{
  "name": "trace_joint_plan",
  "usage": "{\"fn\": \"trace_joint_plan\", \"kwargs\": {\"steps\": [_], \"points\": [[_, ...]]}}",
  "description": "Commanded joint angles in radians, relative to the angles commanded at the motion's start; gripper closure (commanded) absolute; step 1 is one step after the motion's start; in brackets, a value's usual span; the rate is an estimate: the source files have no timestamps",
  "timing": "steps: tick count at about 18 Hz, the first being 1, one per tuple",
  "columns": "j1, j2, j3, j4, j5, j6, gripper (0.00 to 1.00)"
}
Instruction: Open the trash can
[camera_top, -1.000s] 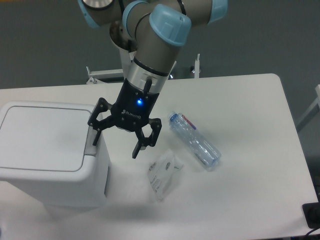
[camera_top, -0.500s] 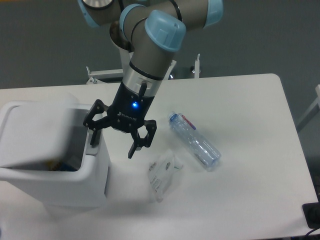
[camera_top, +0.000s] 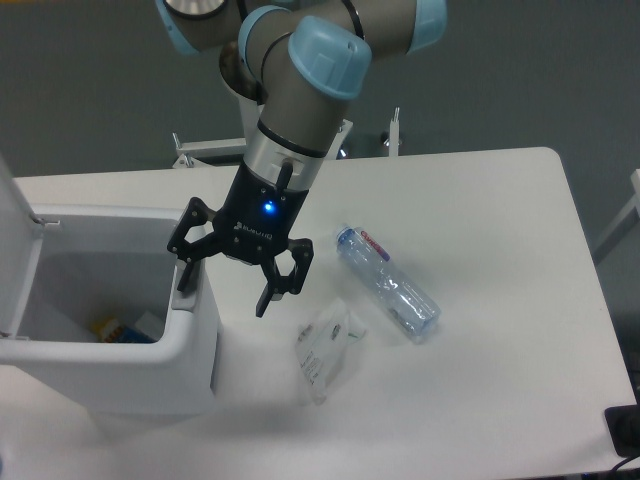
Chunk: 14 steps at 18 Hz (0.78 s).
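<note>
**Trash can standing open, tool at its right rim**

White counter (camera_top: 500, 200) against a dark grey backdrop carries the whole scene, viewed from 1 fixed camera above and in front. The trash can (camera_top: 110, 375) sits at the counter's left front corner, its lid (camera_top: 15, 250) swung up to near vertical along the left edge of the view, so that the interior is exposed; a few items, 1 of them yellow, lie at the bottom, too small to identify. The tool (camera_top: 224, 292) hangs from the single arm directly at the can's right rim, with its 2 fingers spread wide and nothing between them. The left finger (camera_top: 186, 272) overlaps the rim where a grey tab sits; whether it touches the tab cannot be told from this view. The right finger points down over bare counter beside the can's right wall.

Key relation: the can lies to the left of the tool as the camera sees it, its long axis running left to right, and the hinge is on the far side from the tool. Judged from the raised lid, the task appears essentially complete; a withdrawal up and to the right would clear the rim.

Elsewhere, a clear plastic bottle (camera_top: 390, 283) and a crumpled clear wrapper (camera_top: 325, 347) lie to the right of the tool, apart from the can.
</note>
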Motion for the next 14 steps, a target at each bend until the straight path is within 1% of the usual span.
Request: {"fn": "trace_joint_plan", "kwargs": {"steps": [4,5,7,9,11,14], "points": [[0.083,-0.011,0.018,0.005,0.000,0.032,0.00],[0.092,-0.029,0.031,0.003,0.002,0.066,0.00],[0.172,-0.083,0.034,0.005,0.002,0.136,0.00],[0.225,-0.127,0.038,0.005,0.002,0.196,0.00],[0.282,-0.165,0.060,0.003,0.002,0.286,0.00],[0.339,-0.205,0.097,0.000,0.003,0.357,0.00]]}}
